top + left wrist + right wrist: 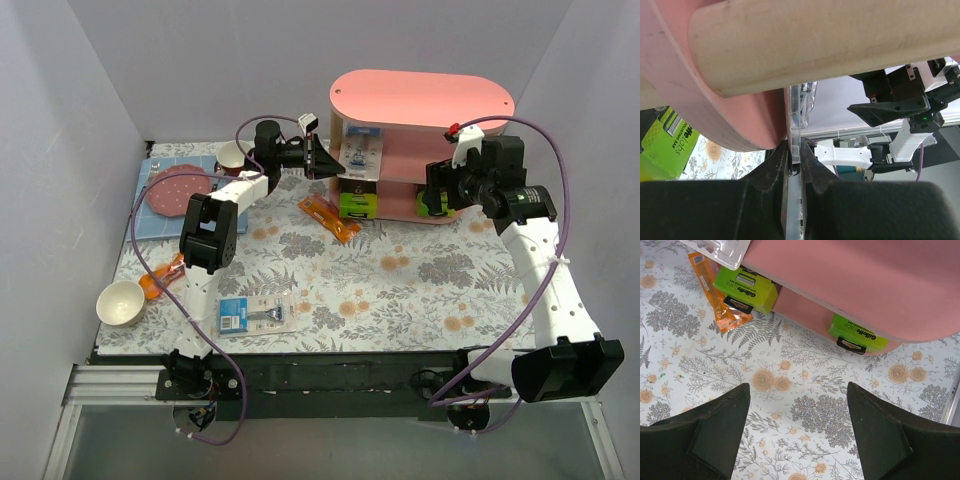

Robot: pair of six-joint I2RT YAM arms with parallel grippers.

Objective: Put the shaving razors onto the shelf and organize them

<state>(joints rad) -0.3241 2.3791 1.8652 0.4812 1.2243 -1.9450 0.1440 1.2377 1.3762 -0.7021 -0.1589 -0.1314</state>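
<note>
Blister pack [796, 112] at the shelf's [420, 100] middle tier, pinched edge-on between the left fingers [771, 167]; the smart play is to slide it level, well in past the wooden post [840, 45], before releasing so it can't tip off. Right fingers [715, 425] spread wide over the table [805, 375], holding nothing, near two green-ended boxes [745, 287] tucked low in the shelf, and a second blister pack [258, 315] lies near the front edge. How much of the pinched pack rests on the board is hidden
</note>
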